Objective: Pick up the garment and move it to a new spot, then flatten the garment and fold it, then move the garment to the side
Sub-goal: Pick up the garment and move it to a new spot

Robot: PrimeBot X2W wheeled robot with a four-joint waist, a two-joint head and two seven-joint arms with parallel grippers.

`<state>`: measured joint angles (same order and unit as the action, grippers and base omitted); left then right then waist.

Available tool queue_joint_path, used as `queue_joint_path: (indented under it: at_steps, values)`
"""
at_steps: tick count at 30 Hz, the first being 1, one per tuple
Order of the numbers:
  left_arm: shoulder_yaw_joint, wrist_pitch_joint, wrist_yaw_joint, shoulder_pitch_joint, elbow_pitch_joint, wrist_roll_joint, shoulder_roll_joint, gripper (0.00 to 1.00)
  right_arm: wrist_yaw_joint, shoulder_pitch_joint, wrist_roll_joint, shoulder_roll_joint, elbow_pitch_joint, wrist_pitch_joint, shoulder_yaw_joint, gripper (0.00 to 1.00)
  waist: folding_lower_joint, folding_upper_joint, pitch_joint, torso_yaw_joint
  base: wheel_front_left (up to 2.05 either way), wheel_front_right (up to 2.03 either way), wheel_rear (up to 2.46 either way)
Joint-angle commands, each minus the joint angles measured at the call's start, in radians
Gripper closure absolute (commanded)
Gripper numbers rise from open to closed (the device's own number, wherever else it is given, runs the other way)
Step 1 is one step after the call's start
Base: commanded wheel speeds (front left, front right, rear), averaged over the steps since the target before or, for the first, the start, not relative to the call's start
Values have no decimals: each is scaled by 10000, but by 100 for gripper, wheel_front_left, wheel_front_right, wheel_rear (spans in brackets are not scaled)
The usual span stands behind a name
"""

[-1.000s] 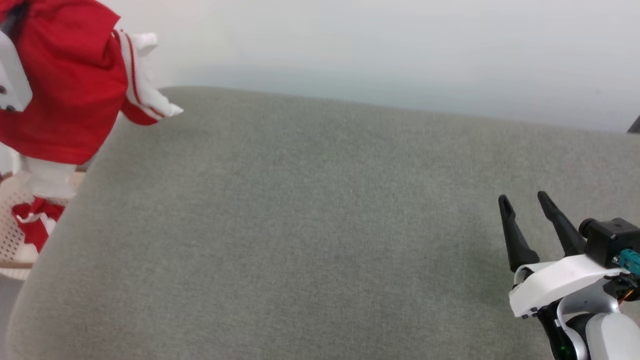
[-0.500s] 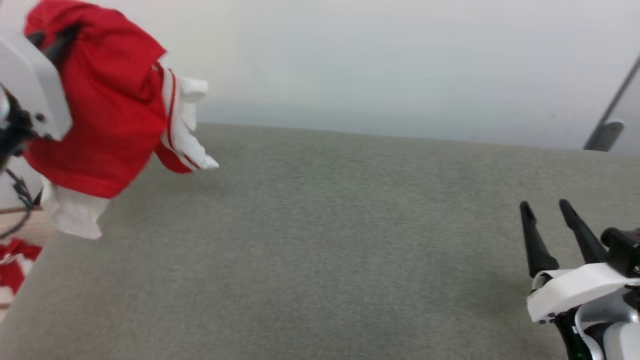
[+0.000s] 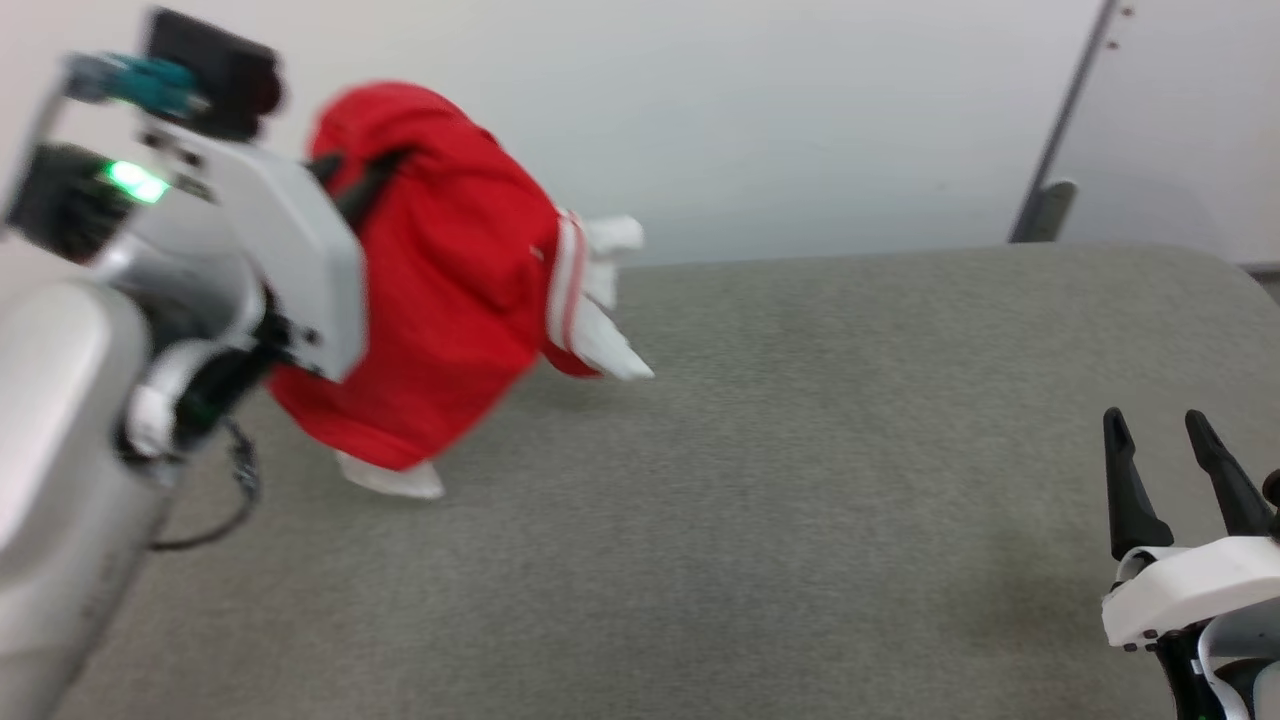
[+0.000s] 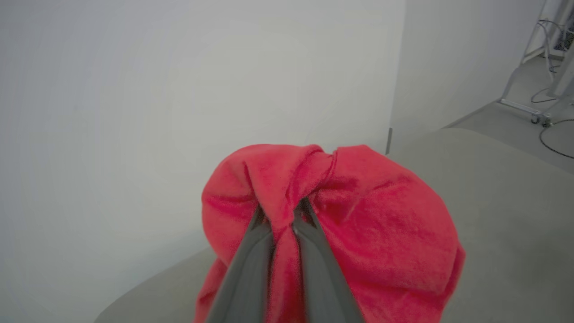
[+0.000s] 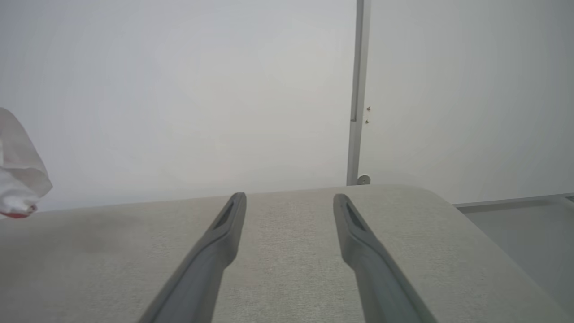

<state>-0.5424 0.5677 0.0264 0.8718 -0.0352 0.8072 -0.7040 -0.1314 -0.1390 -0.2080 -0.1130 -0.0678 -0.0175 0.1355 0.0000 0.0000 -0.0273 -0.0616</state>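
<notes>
- My right pincer [image 3: 1153,420] is nearest the camera, at the lower right of the head view, above the bench [image 3: 800,520]. Its two dark fingers stand wide apart with nothing between them. In the right wrist view, bare grey fabric shows through the gap.
- My left pincer [image 3: 360,172] is raised at the upper left of the head view, ahead of the pale forearm [image 3: 60,450]. Its jaws are narrow and clamp a fold of the garment [image 3: 450,290].
- In the left wrist view, red cloth is bunched between the two fingers and drapes around both.
- The garment hangs from that grip as a bunched red mass over the left part of the bench. A white sleeve [image 3: 590,300] with red-white striped trim sticks out toward the robot's right.
- A white edge shows at the garment's lowest point. I cannot tell whether it touches the bench.
- The bench is covered in grey textured fabric, with a rounded far right corner.
- Beyond the bench stands a pale wall [image 3: 800,120]. A grey vertical post [image 3: 1060,130] rises behind the far right corner.
</notes>
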Motion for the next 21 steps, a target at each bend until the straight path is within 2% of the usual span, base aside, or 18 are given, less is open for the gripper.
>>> queue_joint_path:
  at_steps: [1, 12, 21]
  values:
    - [-117, 60, 88, -167, 106, -86, 188, 100, 12, 83, 85, 49, 35, 24, 66, 0, 0, 0, 157, -588, 0, 0, 0]
    - [-1191, 258, 198, -1025, -328, 78, 1267, 100, 12, 36, 62, 327, -113, 270, 198, 0, 0, 0, 757, -1407, 0, 0, 0]
    - [-2021, 446, -146, -1762, -1969, 210, 1821, 100, 12, -280, -3, 495, -511, 605, -4, 0, 0, 0, 1342, -1642, 0, 0, 0]
